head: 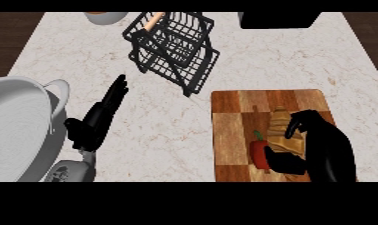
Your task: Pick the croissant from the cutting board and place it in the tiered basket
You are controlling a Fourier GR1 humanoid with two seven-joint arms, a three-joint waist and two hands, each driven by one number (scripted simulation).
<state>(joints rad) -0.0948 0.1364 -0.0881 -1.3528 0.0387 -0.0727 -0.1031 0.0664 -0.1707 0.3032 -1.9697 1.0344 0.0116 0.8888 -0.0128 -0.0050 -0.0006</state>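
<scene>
Gripping one croissant (282,128), right hand (321,141).

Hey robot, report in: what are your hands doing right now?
Right hand curled on tan croissant, on wooden cutting board. Left hand open, idle. Red pepper beside croissant. Black wire tiered basket waiting.

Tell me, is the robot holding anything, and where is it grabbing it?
Yes. The right hand curls round the croissant on the cutting board, fingers over its right side, thumb below it. The left hand is open, holding nothing.
</scene>
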